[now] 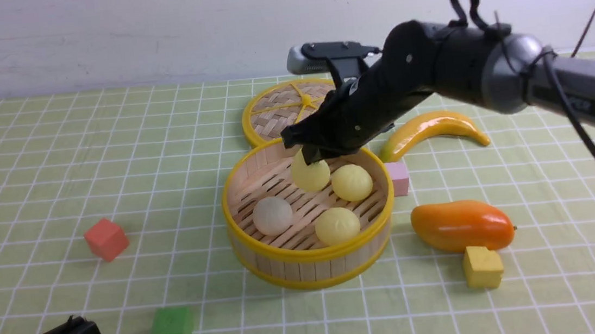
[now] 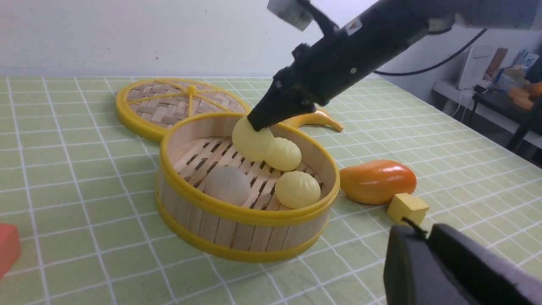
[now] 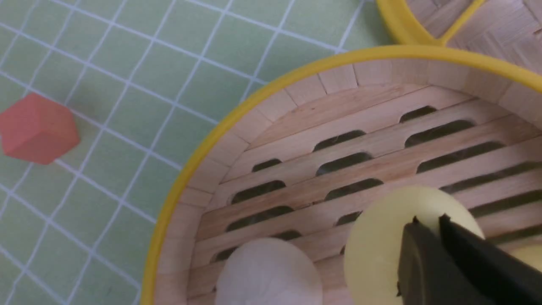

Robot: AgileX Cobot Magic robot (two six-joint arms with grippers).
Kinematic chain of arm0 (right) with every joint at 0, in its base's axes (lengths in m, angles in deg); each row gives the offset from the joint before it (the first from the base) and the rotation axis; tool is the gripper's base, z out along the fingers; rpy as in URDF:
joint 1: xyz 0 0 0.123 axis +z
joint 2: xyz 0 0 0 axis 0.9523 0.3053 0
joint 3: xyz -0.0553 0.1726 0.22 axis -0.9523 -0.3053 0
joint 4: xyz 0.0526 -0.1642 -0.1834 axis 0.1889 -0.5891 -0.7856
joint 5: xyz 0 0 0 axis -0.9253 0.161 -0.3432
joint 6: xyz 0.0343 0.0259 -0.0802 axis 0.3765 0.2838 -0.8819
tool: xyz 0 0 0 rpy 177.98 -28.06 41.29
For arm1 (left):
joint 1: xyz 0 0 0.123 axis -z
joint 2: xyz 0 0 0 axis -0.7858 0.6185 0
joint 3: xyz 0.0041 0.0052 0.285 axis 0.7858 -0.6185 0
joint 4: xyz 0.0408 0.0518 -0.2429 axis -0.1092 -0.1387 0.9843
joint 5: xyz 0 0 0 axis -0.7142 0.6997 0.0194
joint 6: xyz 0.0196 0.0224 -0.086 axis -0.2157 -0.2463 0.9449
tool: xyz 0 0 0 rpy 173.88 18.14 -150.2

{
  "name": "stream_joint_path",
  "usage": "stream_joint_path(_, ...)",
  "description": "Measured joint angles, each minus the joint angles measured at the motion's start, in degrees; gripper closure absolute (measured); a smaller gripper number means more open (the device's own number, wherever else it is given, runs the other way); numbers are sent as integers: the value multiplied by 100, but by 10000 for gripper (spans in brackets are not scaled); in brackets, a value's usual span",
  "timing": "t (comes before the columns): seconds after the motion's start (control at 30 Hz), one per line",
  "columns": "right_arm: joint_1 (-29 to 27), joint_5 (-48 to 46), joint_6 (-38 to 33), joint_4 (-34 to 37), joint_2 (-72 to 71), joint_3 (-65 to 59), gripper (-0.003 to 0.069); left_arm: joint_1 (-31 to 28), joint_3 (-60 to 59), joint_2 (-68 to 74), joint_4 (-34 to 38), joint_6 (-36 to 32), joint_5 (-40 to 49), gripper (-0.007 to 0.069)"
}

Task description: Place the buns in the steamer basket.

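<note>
The right hand (image 1: 311,152) gripped the fourth bun (image 1: 310,175) by its top, at about rim height in the steamer basket (image 1: 262,249), above three others; release was best made gently, clear of neighbours.

Even, bright, diffuse illumination is seen in all three views, and only soft, short shadows are cast on the table (image 1: 58,173) beneath the steamer basket (image 1: 312,266) and the red cube (image 1: 106,239). Specular glare is observed as white streaks along the upper surfaces of the mango (image 1: 461,225) and the banana (image 1: 430,129), which indicates lighting from above. Focus is held across the front view, whereas in the right wrist view the right pincer (image 3: 427,237) and the off-white bun (image 3: 266,275) nearest the lens are rendered soft, and the left pincer (image 2: 449,271) is blurred at the frame edge in the left wrist view.
</note>
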Motion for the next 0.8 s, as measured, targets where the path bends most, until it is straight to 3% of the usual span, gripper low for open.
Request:
stream_joint_path(0.17, 19, 224, 0, 14, 272, 6, 532, 0, 0, 0, 0, 0, 0, 568)
stream_joint_path(0.33, 19, 80, 0, -11, 59, 18, 312, 0, 0, 0, 0, 0, 0, 562)
stream_joint_path(0.43, 19, -630, 6, -183, -490, 18, 242, 0, 0, 0, 0, 0, 0, 559)
stream_joint_path(0.53, 19, -1403, 193, -517, -1168, 29, 258, 0, 0, 0, 0, 0, 0, 556)
stream_joint_path(0.63, 81, -2319, 800, -1262, -2256, -333, 388, 0, 0, 0, 0, 0, 0, 552)
stream_joint_path(0.7, 112, -2478, 1002, -1493, -2546, -608, 448, 0, 0, 0, 0, 0, 0, 551)
stream_joint_path(0.73, 184, -2550, 1271, -1755, -3038, -1055, 529, 0, 0, 0, 0, 0, 0, 550)
stream_joint_path(0.77, 192, -2550, 1333, -1781, -3090, -1175, 547, 0, 0, 0, 0, 0, 0, 550)
stream_joint_path(0.8, 248, -2538, 1557, -1916, -3499, -1669, 617, 0, 0, 0, 0, 0, 0, 550)
